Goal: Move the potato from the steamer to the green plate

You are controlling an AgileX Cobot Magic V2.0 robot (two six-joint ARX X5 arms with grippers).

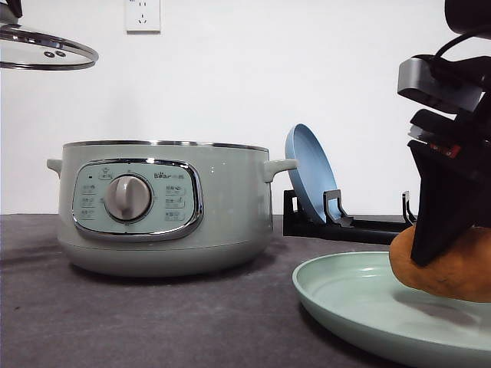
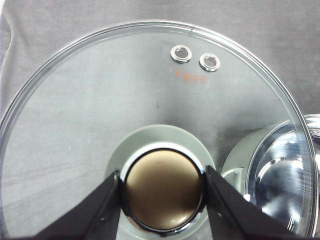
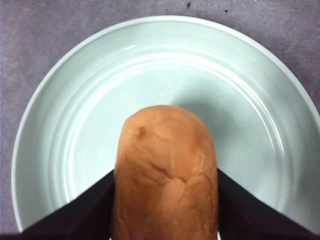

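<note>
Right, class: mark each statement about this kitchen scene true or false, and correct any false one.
1. The right tool grips the orange-brown oval potato. True.
2. The potato is above the wide pale mint-green plate. True.
3. The round glass lid sits on the sage-green electric steamer. False: the left tool holds it up, off to the steamer's left.
4. The small blue plate lies flat on the table. False: it stands in a black rack.
</note>
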